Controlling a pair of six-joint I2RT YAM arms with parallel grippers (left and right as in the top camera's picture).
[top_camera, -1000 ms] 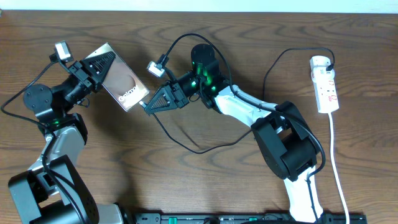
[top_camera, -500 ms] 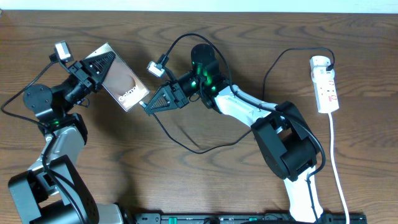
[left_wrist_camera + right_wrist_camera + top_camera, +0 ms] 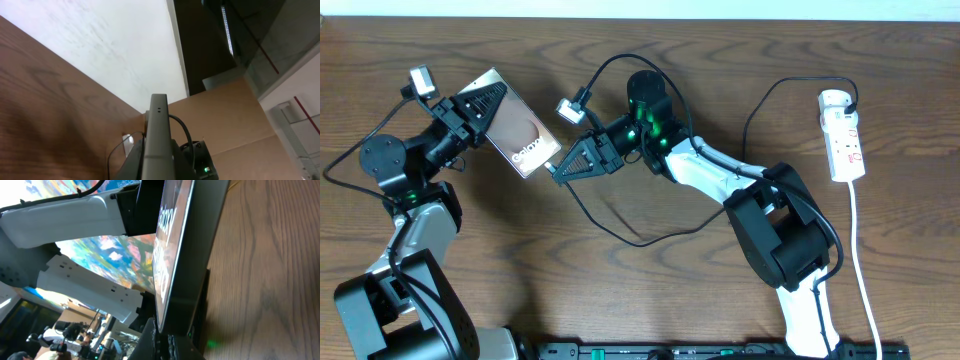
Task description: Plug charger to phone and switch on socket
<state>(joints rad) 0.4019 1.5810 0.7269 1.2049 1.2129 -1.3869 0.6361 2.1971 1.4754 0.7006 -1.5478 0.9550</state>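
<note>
left arm folded, left fingers clamped on phone, held tilted over surface; right arm stretched left, right fingers pinching charger tip at phone's lower edge; socket far right

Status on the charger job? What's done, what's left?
Done: the left gripper has the phone lifted and tilted. In hand: the right gripper holds the charger tip at the phone's lower edge; whether it is seated cannot be told. Left: confirm the plug, then switch on the socket, which lies untouched at the far right.
</note>
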